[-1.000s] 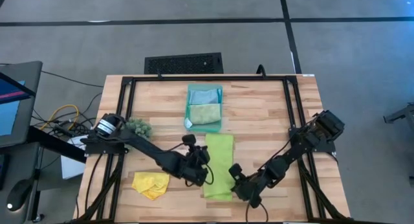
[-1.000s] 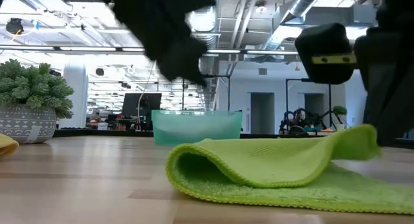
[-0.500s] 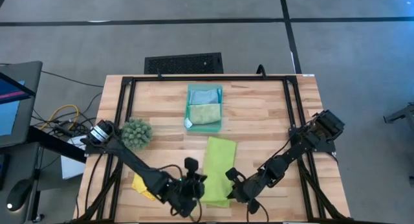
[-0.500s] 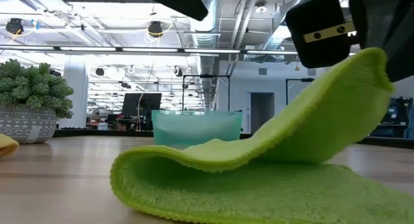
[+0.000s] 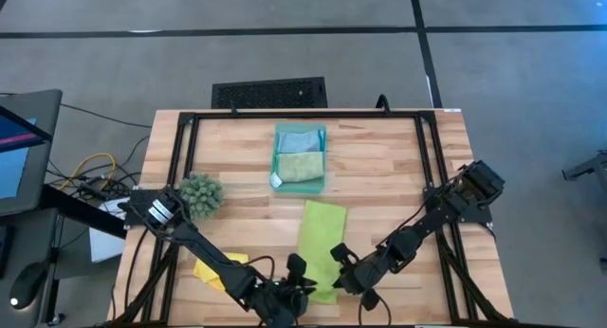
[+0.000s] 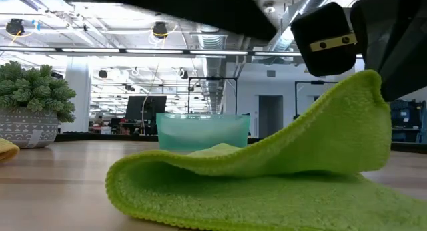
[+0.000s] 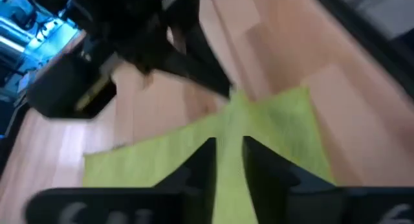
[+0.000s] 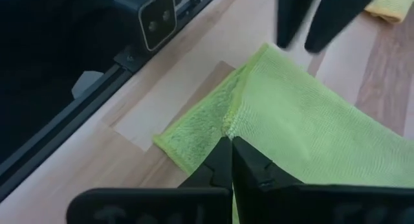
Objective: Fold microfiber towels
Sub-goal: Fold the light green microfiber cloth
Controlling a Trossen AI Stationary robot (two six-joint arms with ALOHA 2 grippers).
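Left gripper (image 5: 302, 288) slid nearer — lime towel (image 5: 321, 231) draped, unlabelled.

I see the butcher-block table (image 5: 379, 167): teal tray (image 5: 300, 182) at twelve o'clock, lime towel (image 5: 320, 235) centre, yellow towel (image 5: 212, 270) at eight, fuzzy clump (image 5: 201, 194) at nine.

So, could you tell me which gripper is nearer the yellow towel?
Left. The left gripper sits just right of the yellow towel; the right gripper is at the lime towel.

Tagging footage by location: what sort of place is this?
Probably an open-plan robotics lab or workshop: exposed ceiling ducts, a monitor on a desk behind, and another robot arm rig across the room.
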